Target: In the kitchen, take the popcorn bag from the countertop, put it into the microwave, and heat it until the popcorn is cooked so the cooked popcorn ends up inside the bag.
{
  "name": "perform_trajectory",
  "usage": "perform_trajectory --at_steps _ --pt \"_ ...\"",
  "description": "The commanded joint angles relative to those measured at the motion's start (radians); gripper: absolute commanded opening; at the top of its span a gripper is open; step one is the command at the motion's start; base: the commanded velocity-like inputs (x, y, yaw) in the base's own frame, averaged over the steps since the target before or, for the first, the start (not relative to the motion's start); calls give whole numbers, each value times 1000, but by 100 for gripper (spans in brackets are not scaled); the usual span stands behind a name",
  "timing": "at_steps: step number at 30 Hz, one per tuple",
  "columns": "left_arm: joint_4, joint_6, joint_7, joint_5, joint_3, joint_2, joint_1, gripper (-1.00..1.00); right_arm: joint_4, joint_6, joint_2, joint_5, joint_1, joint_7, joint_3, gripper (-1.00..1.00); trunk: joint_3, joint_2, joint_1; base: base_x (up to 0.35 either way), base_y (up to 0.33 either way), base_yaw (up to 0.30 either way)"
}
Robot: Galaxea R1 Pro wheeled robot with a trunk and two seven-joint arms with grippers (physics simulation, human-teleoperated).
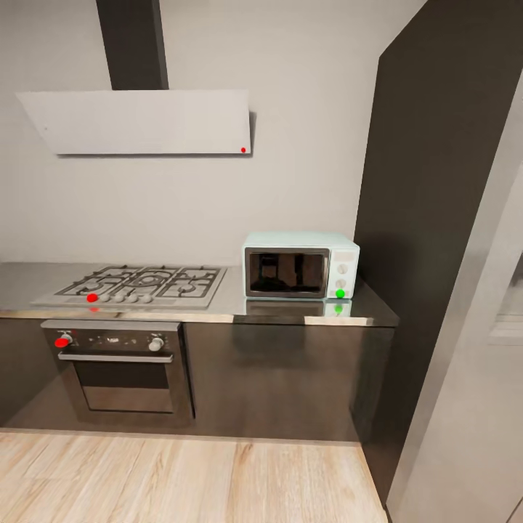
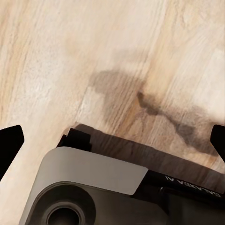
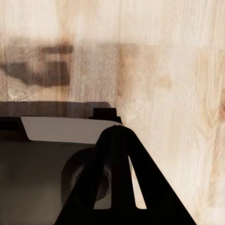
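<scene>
The head view looks at a kitchen wall: the microwave (image 1: 301, 265), pale mint with a dark glass door that is closed, stands on the grey metal table (image 1: 218, 305) at its right end, close to a tall dark cabinet (image 1: 436, 218). To the left of it is the gas hob (image 1: 138, 285), below that the built-in oven (image 1: 118, 367), and above is the white slanted hood (image 1: 145, 121). I see no popcorn bag on this part of the table, so where it lies I cannot say from here. The left gripper (image 2: 112, 140) looks down at the light wood floor (image 2: 70, 56); its two dark fingertips (image 2: 9, 140) stand at the opposite edges of the picture, so it is wide apart and holds nothing. The right gripper (image 3: 123, 183) also points at the floor, but its fingers overlap as one dark shape, and I cannot tell how far it is parted; nothing seems to be in it. In my judgement the bag, being a soft cloth sack, will be light and will sag, so the rolled rim is the better place to pinch it.
</scene>
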Motion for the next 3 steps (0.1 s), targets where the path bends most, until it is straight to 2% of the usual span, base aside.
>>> perform_trajectory --at_steps 1,3 --pt "2 -3 -4 10 -6 0 -1 100 2 -4 0 10 -1 -1 -9 -100 -1 -1 0 0 0 0" --pt "2 -3 -4 10 -6 0 -1 100 2 -4 0 10 -1 -1 -9 -100 -1 -1 0 0 0 0"
